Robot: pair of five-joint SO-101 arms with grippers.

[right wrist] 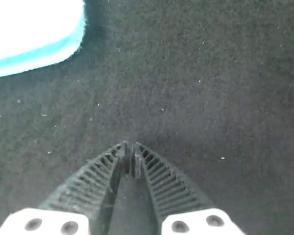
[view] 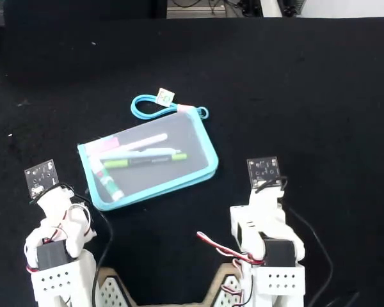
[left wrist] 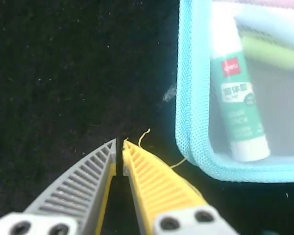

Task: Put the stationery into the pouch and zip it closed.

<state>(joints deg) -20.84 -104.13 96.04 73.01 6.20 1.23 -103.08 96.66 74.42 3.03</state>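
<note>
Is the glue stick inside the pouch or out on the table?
Inside. The glue stick lies behind the clear face of the pouch, within its blue edge, next to the pens.

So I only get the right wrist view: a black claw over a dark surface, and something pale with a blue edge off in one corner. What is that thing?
Observer: A corner of the pouch, a see-through case with a turquoise rim, lying flat on the black table.
Operator: Anything inside it?
Observer: Yes. A glue stick, a green pen and a pink pen show through the front.
Operator: Where is the other arm?
Observer: Its claw is shut and empty, beside the pouch corner where the glue stick lies.
</note>
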